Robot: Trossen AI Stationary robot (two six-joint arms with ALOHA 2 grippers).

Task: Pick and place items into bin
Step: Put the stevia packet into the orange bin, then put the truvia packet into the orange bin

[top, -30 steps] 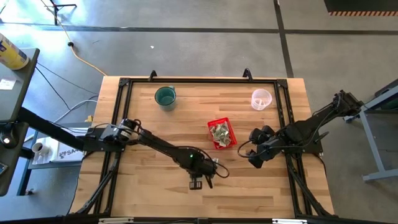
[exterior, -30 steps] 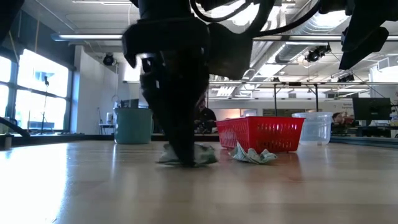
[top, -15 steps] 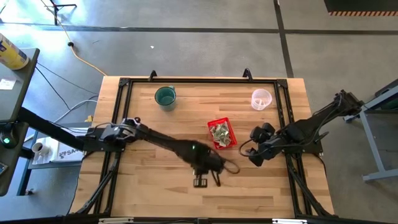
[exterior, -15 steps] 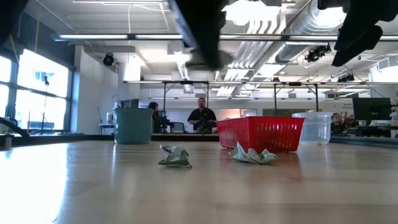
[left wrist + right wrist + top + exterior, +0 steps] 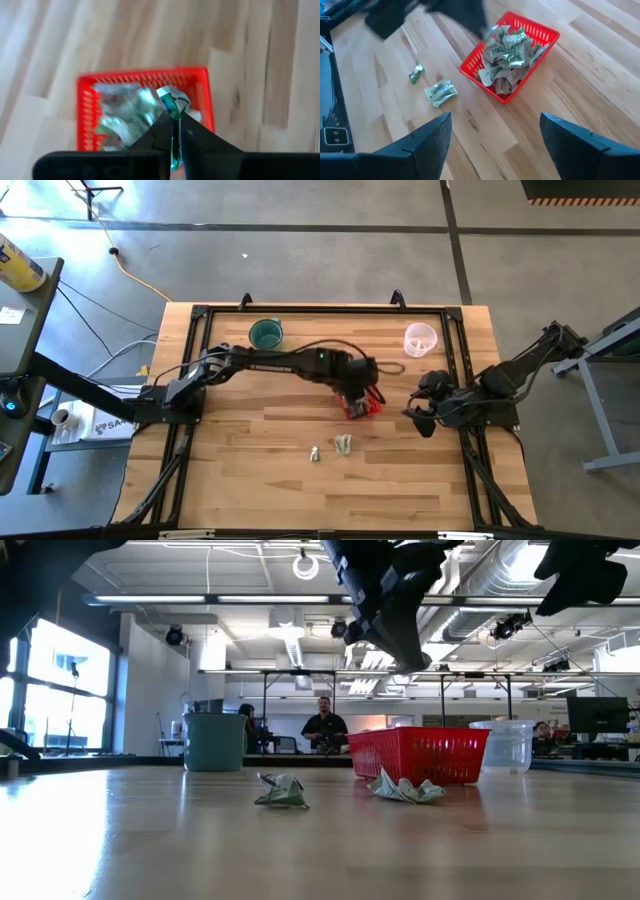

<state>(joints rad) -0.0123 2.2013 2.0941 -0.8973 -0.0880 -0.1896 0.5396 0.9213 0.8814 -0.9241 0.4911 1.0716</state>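
Note:
My left gripper (image 5: 176, 127) hangs above the red basket (image 5: 86, 107), shut on one crumpled green-and-whitish wrapper (image 5: 171, 97). In the high view the left gripper (image 5: 352, 390) covers most of the basket (image 5: 366, 408). The basket holds several wrappers (image 5: 506, 55). Two more wrappers (image 5: 314, 453) (image 5: 343, 445) lie flat on the table nearer the near edge, also visible in the low view (image 5: 282, 792) (image 5: 408, 788). My right gripper (image 5: 502, 142) waits open to the right of the basket, well above the table. My left gripper pinches the wrapper between its two fingertips (image 5: 162, 131). The piece's crumpled end (image 5: 173, 96) sticks out past the fingertips. The fingers point down from above. The wrapper is lifted clear, over the basket's open top.
A teal cup (image 5: 265, 335) stands near the far left of the table and a clear plastic cup (image 5: 420, 338) near the far right. Bare wood lies around the two loose wrappers. A person (image 5: 324, 730) stands in the room beyond the table.
My left gripper, shut on a wrapper down on the table near the near edge, rose with it and swung toward the far edge and right until it hung over the basket. Another wrapper stayed where it lay. My right gripper shifted slightly toward the right edge.

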